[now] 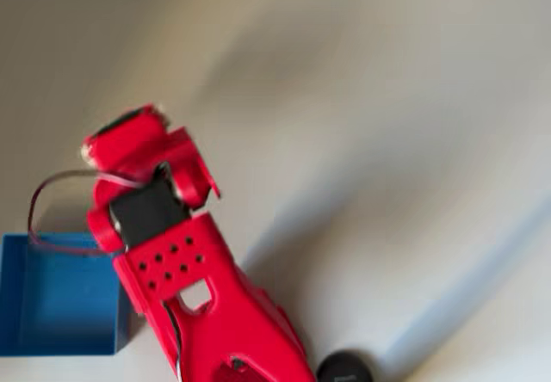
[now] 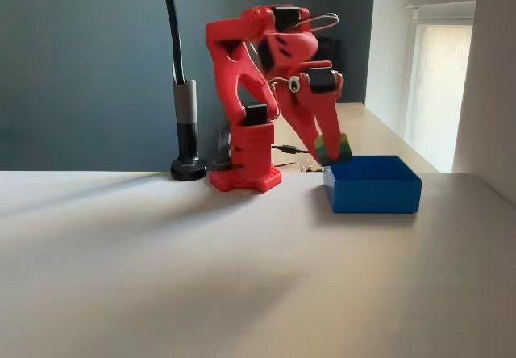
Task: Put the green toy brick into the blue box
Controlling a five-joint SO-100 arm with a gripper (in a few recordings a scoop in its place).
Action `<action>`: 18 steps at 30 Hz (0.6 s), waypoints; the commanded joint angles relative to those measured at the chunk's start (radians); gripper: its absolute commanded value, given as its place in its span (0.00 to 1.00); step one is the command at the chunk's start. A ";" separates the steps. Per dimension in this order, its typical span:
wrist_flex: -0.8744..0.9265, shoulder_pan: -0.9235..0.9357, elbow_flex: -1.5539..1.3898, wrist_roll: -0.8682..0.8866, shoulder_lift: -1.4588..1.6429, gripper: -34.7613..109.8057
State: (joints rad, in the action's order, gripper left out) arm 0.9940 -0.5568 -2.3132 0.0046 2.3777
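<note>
In the fixed view my red gripper (image 2: 330, 155) points down and is shut on the green toy brick (image 2: 342, 145), which sits tilted between the fingertips. The brick hangs beside the blue box (image 2: 372, 185), close to its rim and clear of the floor of the box. The overhead view has the blue box (image 1: 56, 300) at the lower left, nothing lying inside the part that shows. There the red arm (image 1: 172, 261) leans up past the box's right wall and covers the brick.
A black pole on a round base (image 2: 187, 132) stands left of the arm's base (image 2: 246, 172); its base (image 1: 344, 368) also sits at the overhead view's lower edge. A thin cable (image 1: 39, 201) loops off the wrist. The pale tabletop (image 2: 201, 269) stretches wide in front.
</note>
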 commanded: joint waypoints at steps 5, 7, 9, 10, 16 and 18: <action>0.026 -0.202 0.046 0.060 0.072 0.24; 0.038 -0.252 0.051 0.074 0.072 0.24; 0.058 -0.302 0.051 0.086 0.071 0.24; 0.067 -0.328 0.052 0.094 0.071 0.24; 0.097 -0.460 0.058 0.146 0.067 0.24; 0.098 -0.499 0.051 0.166 0.067 0.24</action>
State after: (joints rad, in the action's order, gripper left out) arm 1.0769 -0.9863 -2.3163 0.1381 2.4007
